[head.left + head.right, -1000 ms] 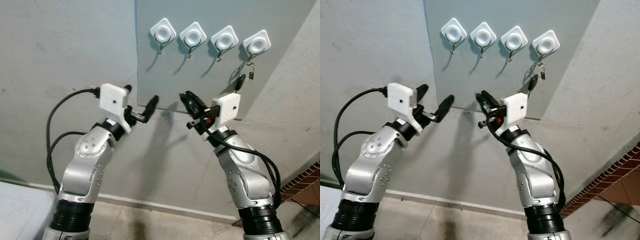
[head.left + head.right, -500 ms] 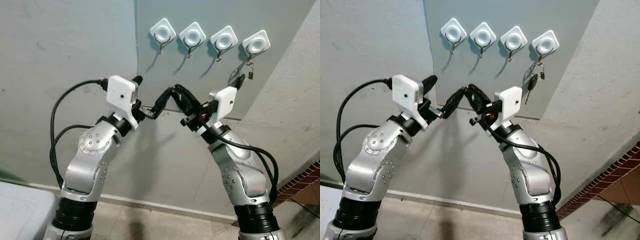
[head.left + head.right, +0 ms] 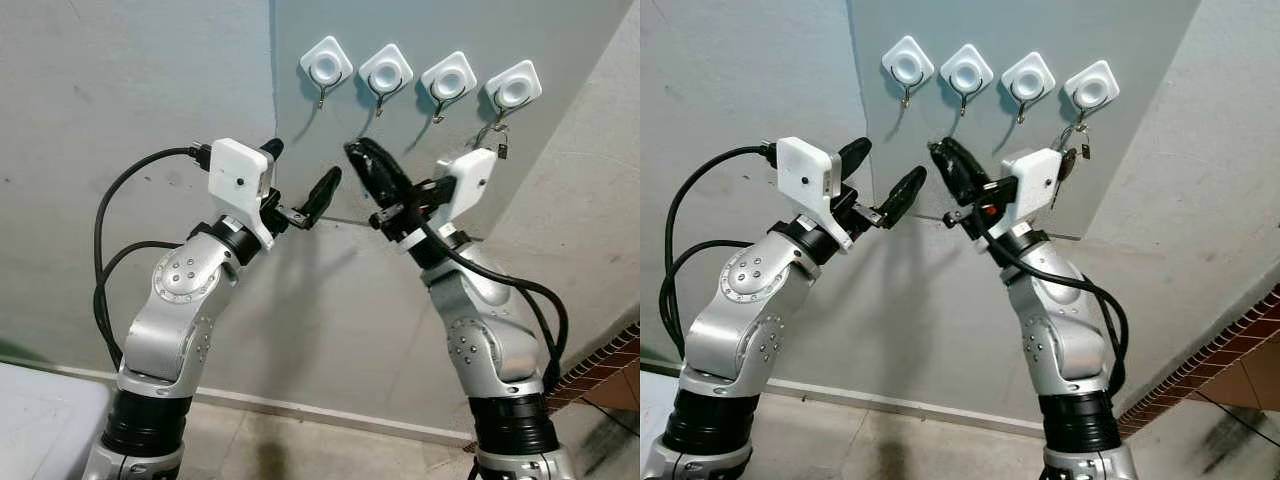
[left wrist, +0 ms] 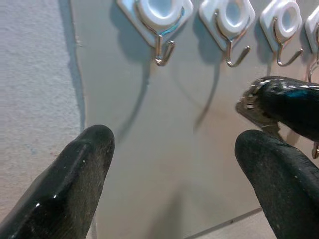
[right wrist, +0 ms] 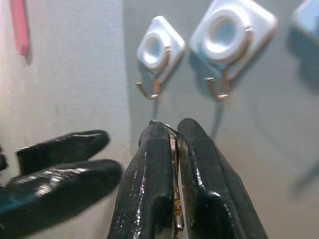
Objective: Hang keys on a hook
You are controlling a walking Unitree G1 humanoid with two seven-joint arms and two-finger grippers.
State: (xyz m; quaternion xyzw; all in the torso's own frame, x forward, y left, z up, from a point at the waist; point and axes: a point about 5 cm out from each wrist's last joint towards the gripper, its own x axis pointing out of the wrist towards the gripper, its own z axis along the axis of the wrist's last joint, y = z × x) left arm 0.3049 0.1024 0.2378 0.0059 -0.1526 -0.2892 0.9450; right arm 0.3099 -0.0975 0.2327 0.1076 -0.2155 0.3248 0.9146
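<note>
Your right tool (image 5: 174, 149) pinches the keys (image 5: 174, 164) tight, raised just below the two leftmost hooks (image 5: 155, 89); your left tool (image 3: 298, 180) hovers beside it, fingers spread and empty.

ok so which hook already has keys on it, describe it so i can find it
Look at the grey panel on the wall, where four white square hooks sit in a row. It is the hook at the robot's far right end of that row. Unlike the three bare ones, it has keys dangling from it.
</note>
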